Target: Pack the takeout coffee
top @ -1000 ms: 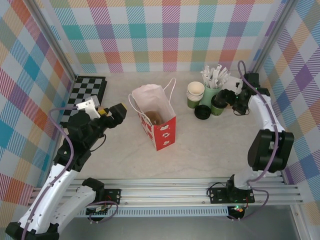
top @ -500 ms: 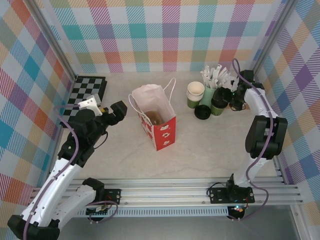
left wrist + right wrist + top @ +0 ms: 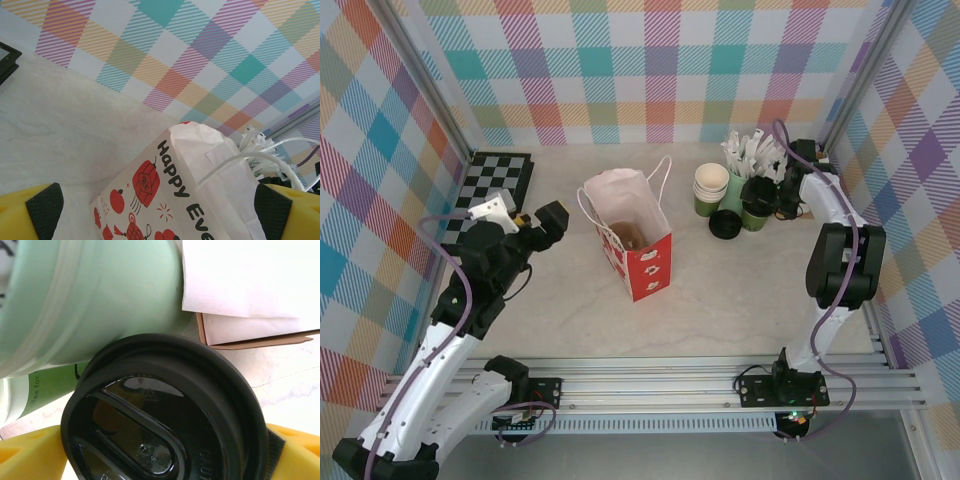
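Takeout coffee [image 3: 160,425]: dark-green cup, glossy black lid, far right, just beside the pale-green cup [image 3: 90,300].
Right gripper [image 3: 160,452]: fingers flank the lid; clamped or not, can't tell.
Left gripper [image 3: 159,205]: spread wide, empty, by the bag [image 3: 210,165].

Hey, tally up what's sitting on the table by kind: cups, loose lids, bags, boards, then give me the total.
Cups: 3 (takeout coffee, lidless green cup, possibly a stack, pale-green cup of sticks)
Loose black lid: 1
Paper bag: 1
Chessboard: 1
Total: 6
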Robot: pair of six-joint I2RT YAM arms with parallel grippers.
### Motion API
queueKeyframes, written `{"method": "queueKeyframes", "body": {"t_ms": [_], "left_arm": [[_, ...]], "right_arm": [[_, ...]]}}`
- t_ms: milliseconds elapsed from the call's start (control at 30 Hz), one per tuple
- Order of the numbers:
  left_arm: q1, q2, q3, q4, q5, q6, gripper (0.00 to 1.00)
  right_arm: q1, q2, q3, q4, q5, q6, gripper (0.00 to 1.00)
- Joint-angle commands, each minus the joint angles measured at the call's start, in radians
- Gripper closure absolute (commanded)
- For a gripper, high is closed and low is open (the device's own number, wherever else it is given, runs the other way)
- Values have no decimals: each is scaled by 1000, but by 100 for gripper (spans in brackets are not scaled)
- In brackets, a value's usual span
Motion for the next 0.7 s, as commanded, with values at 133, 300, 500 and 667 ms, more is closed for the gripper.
{"method": "queueKeyframes", "body": {"t_ms": [133, 300, 500, 667], "left_arm": [[10, -13, -7, -15, -25, -14, 0], [10, -14, -11, -15, -25, -17, 0], [10, -4, 3, -96, -124, -89, 0], [11, 17, 29, -224, -302, -201, 0]], "right_arm": [[5, -47, -17, -1, 41, -13, 18], [6, -79, -52, -4, 38, -20, 20], [6, -183, -179, -6, 38, -45, 21], [15, -350, -331, -16, -8, -27, 20]]}}
